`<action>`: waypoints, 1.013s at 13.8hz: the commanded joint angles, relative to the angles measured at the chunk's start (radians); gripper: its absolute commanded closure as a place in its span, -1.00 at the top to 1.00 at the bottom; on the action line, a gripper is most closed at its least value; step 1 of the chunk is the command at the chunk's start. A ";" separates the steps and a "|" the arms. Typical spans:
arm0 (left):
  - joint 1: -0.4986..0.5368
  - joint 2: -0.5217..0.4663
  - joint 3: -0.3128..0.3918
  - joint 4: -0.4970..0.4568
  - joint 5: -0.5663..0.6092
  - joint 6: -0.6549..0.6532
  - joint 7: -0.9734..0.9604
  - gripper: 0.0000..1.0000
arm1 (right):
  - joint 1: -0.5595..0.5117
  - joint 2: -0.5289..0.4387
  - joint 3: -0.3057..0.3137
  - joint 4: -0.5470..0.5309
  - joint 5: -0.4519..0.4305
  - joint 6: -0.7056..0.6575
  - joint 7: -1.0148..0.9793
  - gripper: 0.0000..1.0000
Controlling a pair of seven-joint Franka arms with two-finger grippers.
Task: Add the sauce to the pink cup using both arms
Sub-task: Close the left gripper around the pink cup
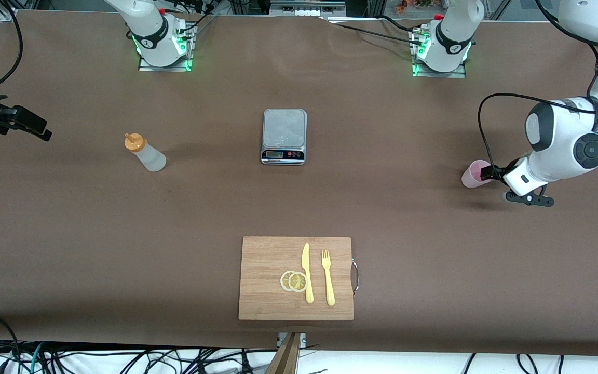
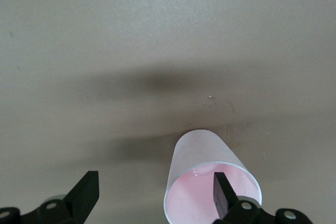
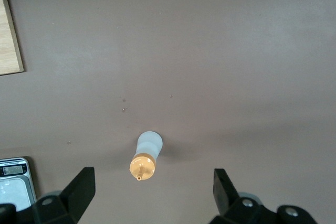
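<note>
light: even, overhead — soft shadows on table (image 1: 70, 218) | glare: none | focus: sharp — wrist views slightly soft

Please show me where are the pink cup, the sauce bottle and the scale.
pink cup (image 1: 471, 175), front view, on its side wall.
sauce bottle (image 1: 149, 157), front view, on its whitish body.
scale (image 1: 284, 127), front view, on its plate.

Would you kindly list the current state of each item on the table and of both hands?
sauce bottle: upright, orange cap on, not held.
pink cup: upright, looks empty, one finger of the left hand inside its rim.
left hand: open, at the cup.
right hand: open, above the bottle.
scale: plate bare.
cutting board: flat, carrying lemon slices, knife, fork.
</note>
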 commanded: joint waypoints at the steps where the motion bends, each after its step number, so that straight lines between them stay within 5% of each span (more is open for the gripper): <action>1: 0.006 -0.037 0.000 -0.049 0.004 0.036 0.027 0.75 | -0.002 -0.004 -0.001 0.002 0.015 -0.012 -0.018 1.00; 4: 0.006 -0.037 0.000 -0.049 -0.009 0.037 0.027 0.28 | -0.002 -0.004 -0.001 0.002 0.015 -0.012 -0.018 1.00; 9: 0.005 -0.035 0.000 -0.049 -0.015 0.033 0.027 -0.90 | -0.002 -0.004 -0.001 0.002 0.015 -0.012 -0.018 1.00; 14: -0.009 -0.040 0.000 -0.031 -0.044 0.021 0.022 -1.00 | -0.002 -0.004 -0.001 0.002 0.015 -0.017 -0.018 1.00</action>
